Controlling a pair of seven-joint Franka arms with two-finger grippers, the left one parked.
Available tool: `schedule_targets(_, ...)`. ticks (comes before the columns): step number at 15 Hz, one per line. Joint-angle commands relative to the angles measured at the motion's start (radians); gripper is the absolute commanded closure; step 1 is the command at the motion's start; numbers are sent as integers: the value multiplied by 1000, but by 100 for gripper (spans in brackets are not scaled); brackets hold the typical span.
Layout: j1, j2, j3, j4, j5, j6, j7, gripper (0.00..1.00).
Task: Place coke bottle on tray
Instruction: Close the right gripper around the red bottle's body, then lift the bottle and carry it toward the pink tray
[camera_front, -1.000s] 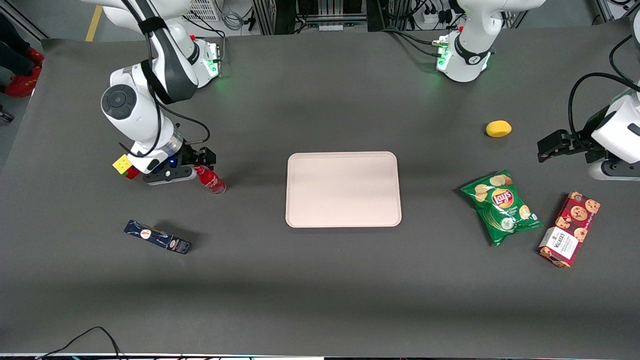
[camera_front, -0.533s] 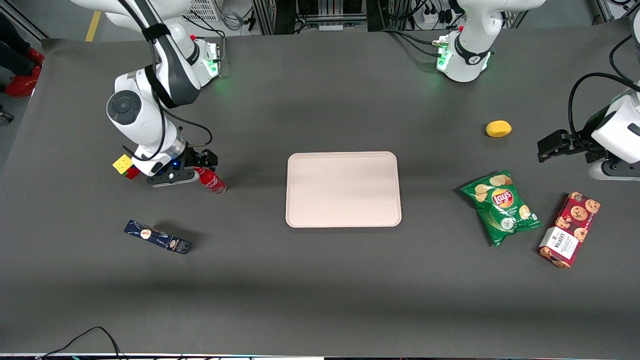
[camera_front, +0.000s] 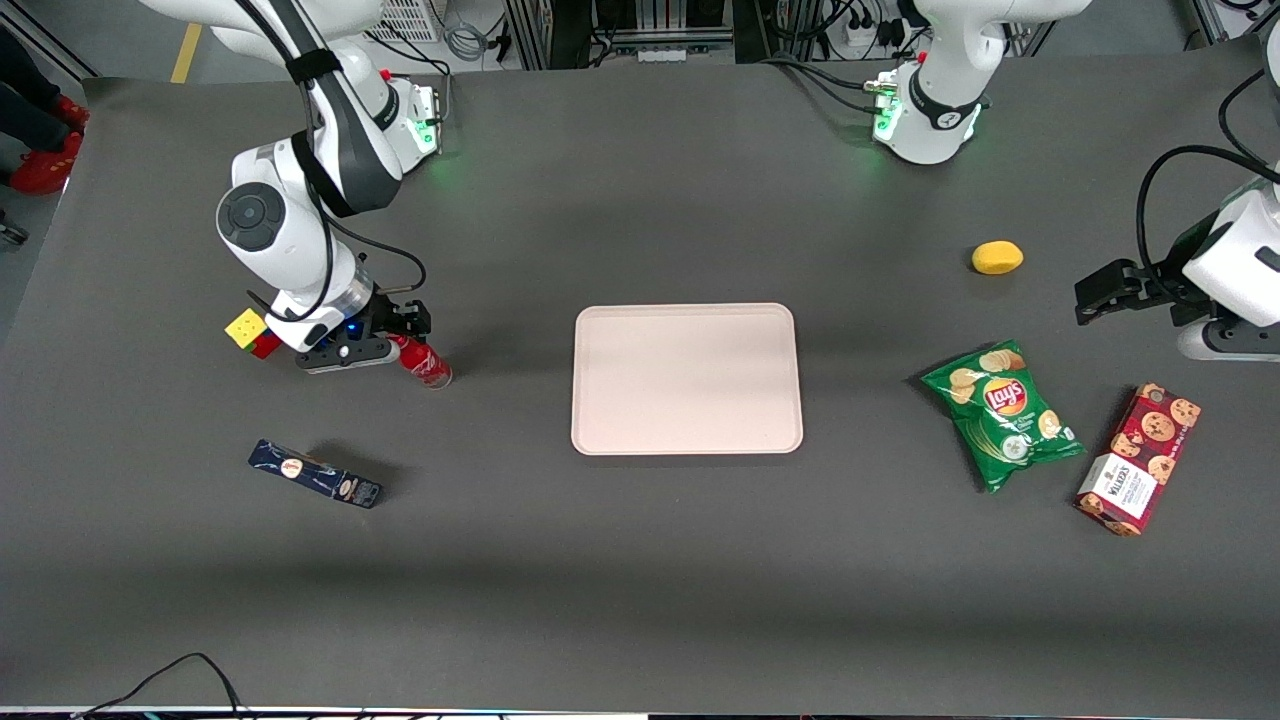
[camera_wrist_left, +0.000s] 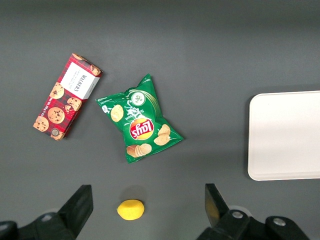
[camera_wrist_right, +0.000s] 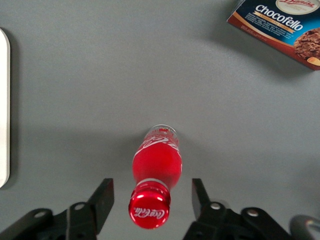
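Toward the working arm's end of the dark grey desk (camera_front: 640, 560), my black two-finger pincer (camera_wrist_right: 151, 197) hangs low over the small slim red coke bottle with red cap and white script (camera_wrist_right: 155, 175). Pincer spread wide, one finger (camera_wrist_right: 103, 197) on each side of the bottle's neck, neither touching it. Bottle stands on the desk surface, cap uppermost.

Large flat pale pinkish-beige plastic tray with raised rim (camera_front: 686, 378) lies mid-desk, well apart from the bottle and bare. Dark blue oblong chocolate box (camera_front: 315, 474) lies nearer the front camera than the bottle. Small multicoloured cube (camera_front: 250, 333) sits just beside my wrist.

Toward the parked arm's end: yellow lemon-shaped object (camera_front: 996, 257), green crisp bag (camera_front: 1002, 412), red cookie box (camera_front: 1138, 459).
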Motion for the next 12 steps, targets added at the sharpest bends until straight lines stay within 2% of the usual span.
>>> schedule_targets(1, -2, -10, 3, -13, -6, 13, 9, 46)
schedule_targets(5, 0, -15, 5, -10, -6, -1, 9, 78)
schedule_targets(8, 0, -15, 5, -7, -6, -2, 9, 96)
schedule_targets(9, 0, -16, 5, -2, -4, -13, 10, 100)
schedule_targets(12, 0, -36, 5, 47, -3, -71, 26, 100)
